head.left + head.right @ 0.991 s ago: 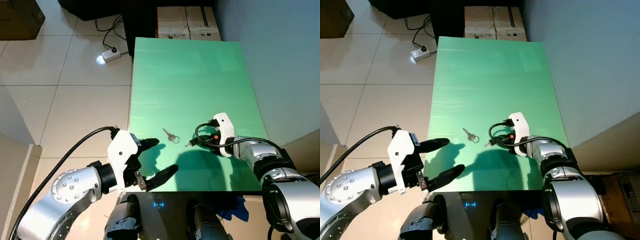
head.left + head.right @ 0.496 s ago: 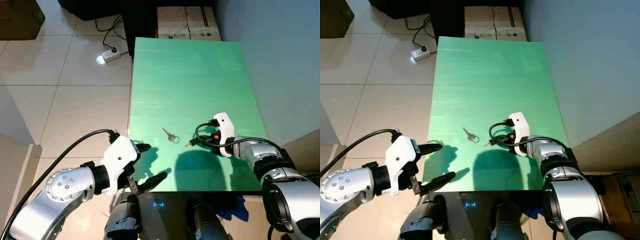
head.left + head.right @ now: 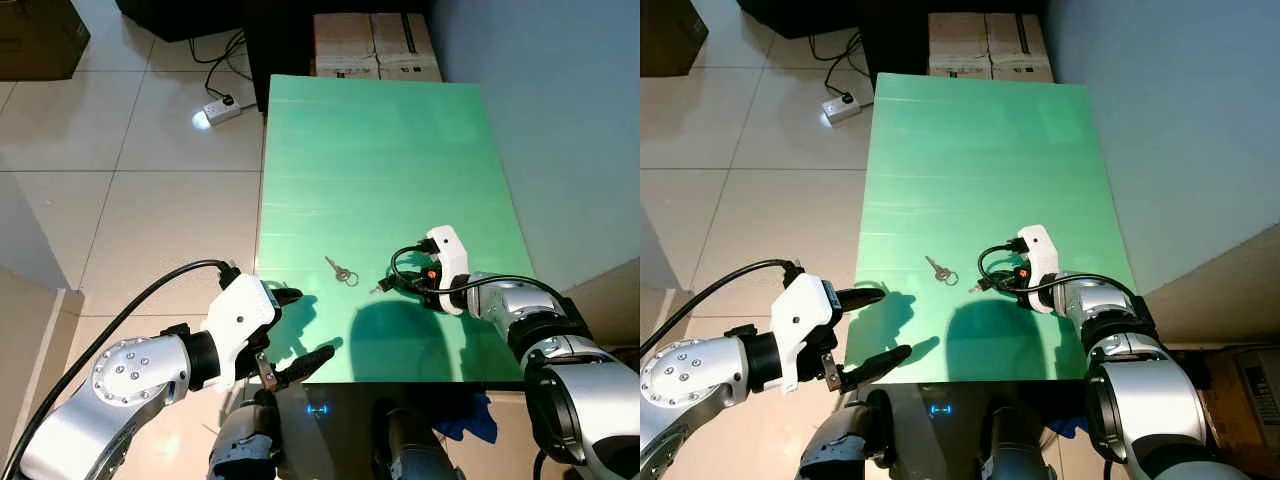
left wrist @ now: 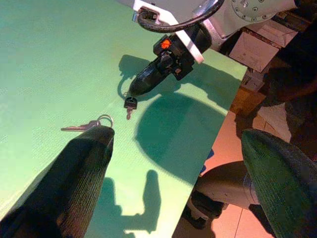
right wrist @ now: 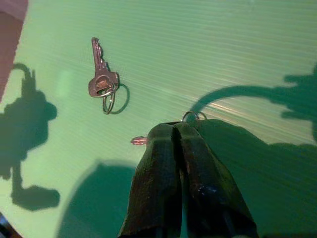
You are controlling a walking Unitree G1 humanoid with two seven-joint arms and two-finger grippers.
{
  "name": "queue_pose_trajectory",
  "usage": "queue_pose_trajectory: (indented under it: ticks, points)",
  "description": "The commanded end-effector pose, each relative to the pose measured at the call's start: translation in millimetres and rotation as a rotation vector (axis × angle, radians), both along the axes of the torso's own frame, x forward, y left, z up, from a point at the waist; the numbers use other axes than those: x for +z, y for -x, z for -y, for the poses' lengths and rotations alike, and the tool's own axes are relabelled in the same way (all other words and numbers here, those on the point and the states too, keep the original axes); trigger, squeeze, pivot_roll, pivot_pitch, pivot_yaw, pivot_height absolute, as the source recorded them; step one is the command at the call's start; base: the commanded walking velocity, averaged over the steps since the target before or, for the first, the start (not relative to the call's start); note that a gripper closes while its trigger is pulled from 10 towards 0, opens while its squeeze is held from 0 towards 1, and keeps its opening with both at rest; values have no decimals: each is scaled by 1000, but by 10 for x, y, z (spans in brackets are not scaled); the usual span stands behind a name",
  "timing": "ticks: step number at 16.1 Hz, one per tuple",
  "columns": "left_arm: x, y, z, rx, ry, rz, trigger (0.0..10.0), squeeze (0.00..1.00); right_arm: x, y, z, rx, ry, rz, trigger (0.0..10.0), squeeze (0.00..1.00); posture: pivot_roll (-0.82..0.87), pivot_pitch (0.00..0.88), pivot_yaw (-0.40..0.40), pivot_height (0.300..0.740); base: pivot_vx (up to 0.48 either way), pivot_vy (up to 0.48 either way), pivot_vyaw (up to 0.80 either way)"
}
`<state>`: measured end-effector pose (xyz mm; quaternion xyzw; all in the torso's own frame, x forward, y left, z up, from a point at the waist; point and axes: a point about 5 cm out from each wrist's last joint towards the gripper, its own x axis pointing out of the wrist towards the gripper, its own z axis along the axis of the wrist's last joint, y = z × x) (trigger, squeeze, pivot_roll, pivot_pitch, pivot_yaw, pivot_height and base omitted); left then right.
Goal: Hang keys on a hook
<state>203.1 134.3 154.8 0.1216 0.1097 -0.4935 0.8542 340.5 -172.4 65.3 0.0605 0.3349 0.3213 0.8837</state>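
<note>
Two keys on the green counter (image 3: 400, 140): a silver key (image 3: 339, 270) lying free mid-counter, and a small key (image 4: 130, 104) at the right hand (image 3: 384, 287), whose fingers are pressed together over it. Left hand (image 3: 300, 325) spread wide at the counter's near edge, holding nothing.

The left arm reaches in from the robot's left with its elbow bent, and the left gripper (image 3: 298, 325) is held with its two black fingers spread wide, one above the other. The right arm comes in from the right with its forearm laid low and pointing inward toward the left gripper. The right gripper (image 5: 174, 130) has its two fingers (image 5: 153, 163) pressed flat together, tips angled downward.
</note>
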Motion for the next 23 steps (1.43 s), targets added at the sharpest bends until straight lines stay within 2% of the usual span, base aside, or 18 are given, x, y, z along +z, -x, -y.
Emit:
queue_pose_trajectory:
  ticks: [1, 4, 6, 7, 8, 9, 19, 23]
  points:
    - [-43, 43, 9, -20, -12, -21, 10000, 0, -19, 25, 36, -10, -21, -21, 0, 0, 61, 330, -11, 740, 0, 0, 0]
    - [-41, 41, 18, -17, -5, -18, 10000, 0, 120, -41, 123, -74, -132, 10, 0, 0, 55, 331, -17, 740, 0, 0, 0]
    - [-45, 39, 25, -17, -1, -18, 10000, 0, 101, -26, 148, -67, -109, 8, 39, 0, 55, 331, -17, 740, 0, 0, 0]
    - [-46, 36, 29, -17, 1, -17, 10000, 0, 51, 3, 159, -64, -73, -6, 10000, 0, 55, 331, -17, 740, 0, 0, 0]
    - [-47, 36, 31, -17, 1, -17, 10000, 0, 28, 18, 155, -67, -78, -18, 10000, 0, 55, 331, -17, 740, 0, 0, 0]
    - [-48, 37, 33, -17, 1, -18, 10000, 0, 15, 27, 150, -74, -89, -26, 10000, 1000, 55, 331, -17, 740, 0, 0, 0]
    - [-47, 50, 38, -18, 5, -18, 10000, 0, -26, 53, 70, -51, -113, -39, 10000, 1000, 55, 337, -19, 740, 0, 0, 0]
    - [-44, 52, 33, -18, 4, -17, 10000, 0, -107, 84, 64, -69, -53, -47, 10000, 1000, 59, 340, -17, 740, 0, 0, 0]
